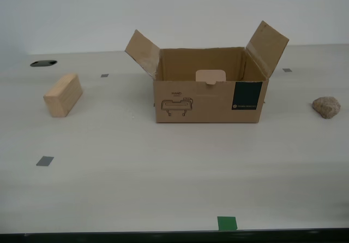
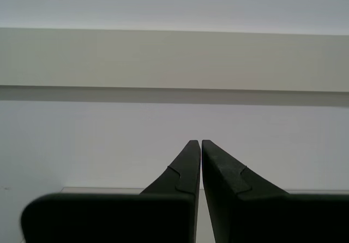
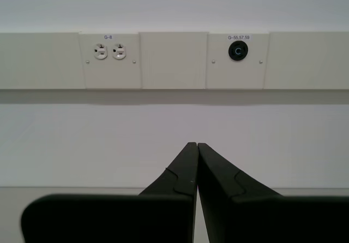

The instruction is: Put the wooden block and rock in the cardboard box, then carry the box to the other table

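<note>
Nothing is packed yet. The box (image 1: 210, 93) stands open on the desk (image 1: 163, 183), the block (image 1: 63, 94) well off one side, the rock (image 1: 326, 107) off the other. My first pincer (image 3: 197, 144) and second pincer (image 2: 200, 141) are closed and empty, facing the wall; next, one must reach down and open over the block.

A lab or test room is suggested: a bare white wall, a trunking strip (image 3: 174, 60) with labelled sockets (image 3: 108, 51), and tape marks (image 1: 44, 160) stuck on a plain desk (image 1: 163, 188).
</note>
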{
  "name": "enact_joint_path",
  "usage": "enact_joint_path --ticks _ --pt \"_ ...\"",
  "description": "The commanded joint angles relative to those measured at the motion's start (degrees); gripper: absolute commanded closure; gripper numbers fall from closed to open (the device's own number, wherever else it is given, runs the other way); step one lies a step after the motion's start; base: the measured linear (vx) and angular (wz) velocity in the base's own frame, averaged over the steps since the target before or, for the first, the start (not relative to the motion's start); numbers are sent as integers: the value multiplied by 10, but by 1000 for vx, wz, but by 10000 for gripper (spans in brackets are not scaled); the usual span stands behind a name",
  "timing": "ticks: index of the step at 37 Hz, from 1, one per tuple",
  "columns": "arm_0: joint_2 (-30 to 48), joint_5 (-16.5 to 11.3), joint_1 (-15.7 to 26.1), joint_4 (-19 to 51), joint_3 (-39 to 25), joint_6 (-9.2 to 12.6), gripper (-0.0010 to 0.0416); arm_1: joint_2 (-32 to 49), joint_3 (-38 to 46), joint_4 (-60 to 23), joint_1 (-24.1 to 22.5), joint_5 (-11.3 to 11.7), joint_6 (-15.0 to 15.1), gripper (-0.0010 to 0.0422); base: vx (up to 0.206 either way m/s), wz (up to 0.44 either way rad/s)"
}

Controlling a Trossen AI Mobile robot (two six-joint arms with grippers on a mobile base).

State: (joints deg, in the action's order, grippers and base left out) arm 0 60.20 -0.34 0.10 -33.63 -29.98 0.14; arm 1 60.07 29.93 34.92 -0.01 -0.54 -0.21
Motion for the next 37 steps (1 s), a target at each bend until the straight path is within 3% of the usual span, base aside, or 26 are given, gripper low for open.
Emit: enact_joint_path --ticks 1,37 --pt "0 0 0 -2 0 0 406 0 0 3 0 -1 1 412 0 0" --pt "0 0 0 -2 0 0 406 0 0 3 0 -1 1 412 0 0"
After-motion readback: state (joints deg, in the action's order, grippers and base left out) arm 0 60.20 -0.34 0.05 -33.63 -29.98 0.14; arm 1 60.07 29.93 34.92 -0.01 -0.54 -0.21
